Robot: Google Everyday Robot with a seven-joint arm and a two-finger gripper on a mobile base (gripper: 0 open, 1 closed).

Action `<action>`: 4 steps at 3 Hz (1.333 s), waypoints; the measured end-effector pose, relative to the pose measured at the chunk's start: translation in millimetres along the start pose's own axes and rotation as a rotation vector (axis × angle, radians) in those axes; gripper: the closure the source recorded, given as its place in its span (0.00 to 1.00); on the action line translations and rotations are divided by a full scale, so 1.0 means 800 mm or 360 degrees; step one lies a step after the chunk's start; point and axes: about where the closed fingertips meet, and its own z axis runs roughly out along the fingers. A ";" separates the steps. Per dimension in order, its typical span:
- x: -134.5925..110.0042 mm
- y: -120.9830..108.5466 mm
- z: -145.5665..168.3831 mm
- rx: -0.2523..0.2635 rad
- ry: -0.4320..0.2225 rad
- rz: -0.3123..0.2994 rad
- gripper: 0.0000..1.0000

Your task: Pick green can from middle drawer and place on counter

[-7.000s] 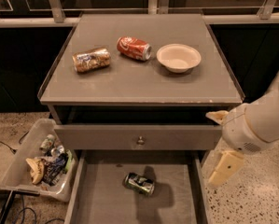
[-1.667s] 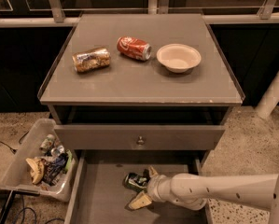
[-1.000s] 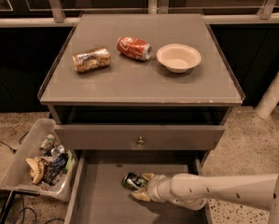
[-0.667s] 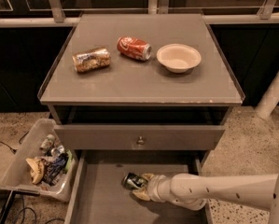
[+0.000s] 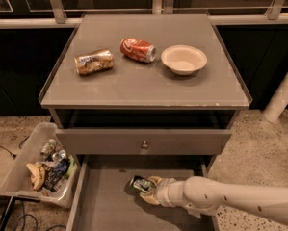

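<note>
The grasp is in hand. The gripper (image 5: 150,190) is set low in the drawer (image 5: 102,201), against the right end of the green can (image 5: 140,183), which lies on its side on the drawer floor. It is now gripped. A lift to the surface (image 5: 143,85) is needed next.

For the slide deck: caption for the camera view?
Gripper at the green can lying in the open middle drawer, below the counter.
</note>
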 end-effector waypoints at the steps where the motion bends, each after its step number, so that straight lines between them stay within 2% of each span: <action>1: -0.026 -0.002 -0.060 -0.0023 -0.0085 -0.0089 1.00; 2: -0.052 0.000 -0.134 -0.0041 -0.0187 -0.0171 1.00; 3: -0.082 0.002 -0.193 -0.0037 -0.0176 -0.0218 1.00; 4: -0.127 -0.013 -0.251 0.0030 -0.0071 -0.0271 1.00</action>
